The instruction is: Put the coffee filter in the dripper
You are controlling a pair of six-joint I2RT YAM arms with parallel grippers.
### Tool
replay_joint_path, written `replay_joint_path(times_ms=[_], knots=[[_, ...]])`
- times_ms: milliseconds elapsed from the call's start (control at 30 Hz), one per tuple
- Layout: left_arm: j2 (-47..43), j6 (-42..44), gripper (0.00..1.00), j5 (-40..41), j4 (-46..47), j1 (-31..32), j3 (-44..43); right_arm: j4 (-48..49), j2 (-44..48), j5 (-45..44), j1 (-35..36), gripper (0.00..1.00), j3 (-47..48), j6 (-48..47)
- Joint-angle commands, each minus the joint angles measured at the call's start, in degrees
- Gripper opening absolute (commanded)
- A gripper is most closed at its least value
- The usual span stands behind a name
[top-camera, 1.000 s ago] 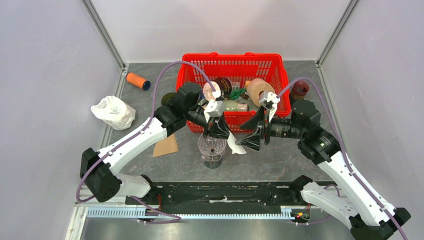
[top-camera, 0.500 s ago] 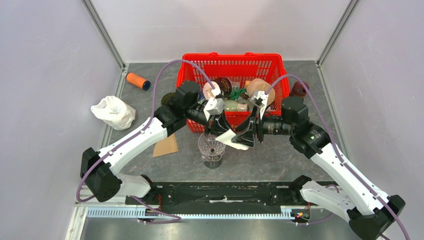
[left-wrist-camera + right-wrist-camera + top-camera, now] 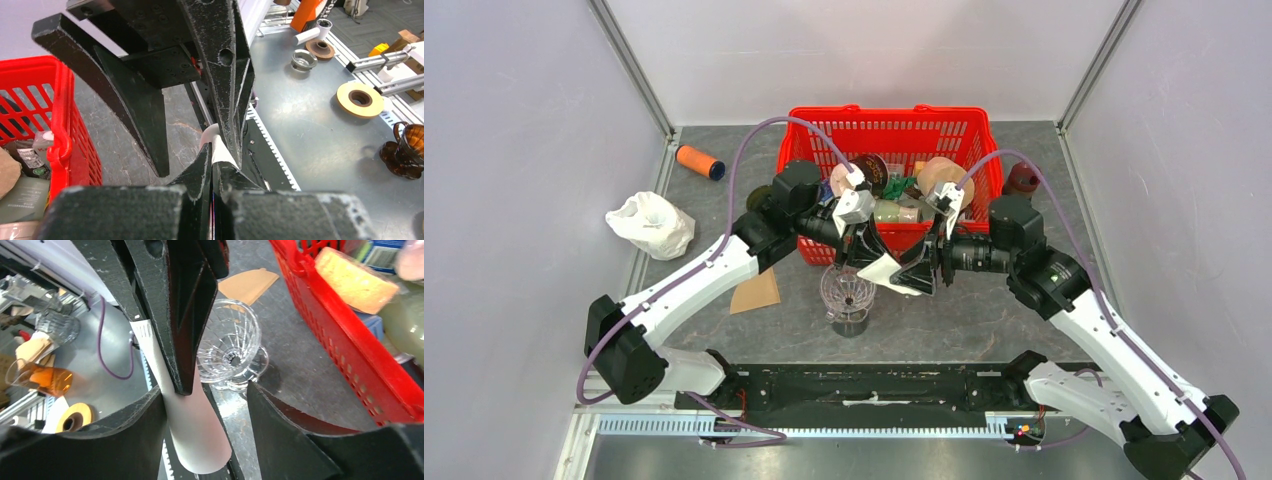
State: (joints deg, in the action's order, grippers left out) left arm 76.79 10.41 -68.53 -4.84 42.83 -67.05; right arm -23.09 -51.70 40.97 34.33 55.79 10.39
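A white coffee filter (image 3: pixel 887 272) hangs pinched in my left gripper (image 3: pixel 871 262), which is shut on its upper edge, just right of and above the clear glass dripper (image 3: pixel 848 296). In the left wrist view the filter (image 3: pixel 216 145) pokes out between the shut fingers. My right gripper (image 3: pixel 916 275) stands open with its jaws on either side of the filter. In the right wrist view the filter (image 3: pixel 195 432) rests against one right finger (image 3: pixel 125 435), with a gap to the other finger. The dripper (image 3: pixel 232 347) stands empty behind it.
A red basket (image 3: pixel 889 130) full of items stands just behind both grippers. A brown paper filter (image 3: pixel 756 292) lies left of the dripper. Farther left are a white bag (image 3: pixel 651 224) and an orange cylinder (image 3: pixel 700 161). The black base rail (image 3: pixel 874 385) runs along the near edge.
My right gripper has moved down slightly, its jaws now around the filter, and they have narrowed. The left gripper has lifted the filter slightly and still holds it.
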Motion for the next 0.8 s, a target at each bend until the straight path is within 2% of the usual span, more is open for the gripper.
replay_joint_path(times_ms=[0, 167, 233, 367, 533, 767], knots=[[-1.1, -9.6, 0.02, 4.5, 8.9, 0.2, 1.6, -4.4, 3.1, -8.3, 0.0, 0.71, 3.8, -1.9], [-2.0, -14.2, 0.02, 9.3, 10.5, 0.1, 3.4, -6.1, 10.4, -23.3, 0.0, 0.88, 4.2, -1.2], [-2.4, -14.8, 0.02, 10.4, 10.8, 0.1, 4.2, -5.6, 13.9, -30.1, 0.0, 0.92, 3.7, -0.1], [-3.4, -15.6, 0.02, 11.4, 11.5, 0.1, 5.1, -4.4, 20.1, -37.6, 0.0, 0.97, 2.3, 2.2], [-3.8, -14.9, 0.02, 10.4, 11.6, 0.1, 5.7, -4.8, 23.4, -31.5, 0.0, 0.97, 1.7, 0.9], [-2.7, -12.5, 0.02, 13.2, 5.9, 0.1, 3.1, -9.1, 15.5, -14.1, 0.0, 0.86, 5.5, -2.5]])
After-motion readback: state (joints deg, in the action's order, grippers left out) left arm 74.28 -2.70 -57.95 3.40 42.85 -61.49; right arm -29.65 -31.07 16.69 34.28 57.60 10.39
